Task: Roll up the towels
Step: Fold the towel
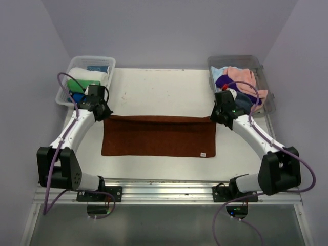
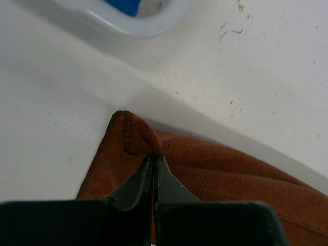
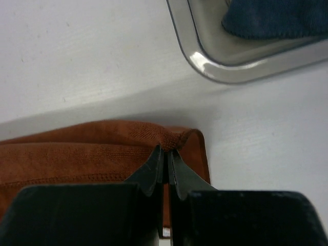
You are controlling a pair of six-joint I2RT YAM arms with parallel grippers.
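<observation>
Top external: rust-brown towel (image 1: pixel 159 136) lies long axis left-right.

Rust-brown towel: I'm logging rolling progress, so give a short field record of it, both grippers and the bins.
towel: rust-brown terry towel, spread on the white table, unrolled
left gripper: shut on its far-left corner
right gripper: shut on its far-right corner
left clear plastic bin: rolled towels
right clear plastic bin: loose towels

Both arms reach forward, left end effector (image 2: pixel 155 158) and right end effector (image 3: pixel 167 150) clamped shut.
</observation>
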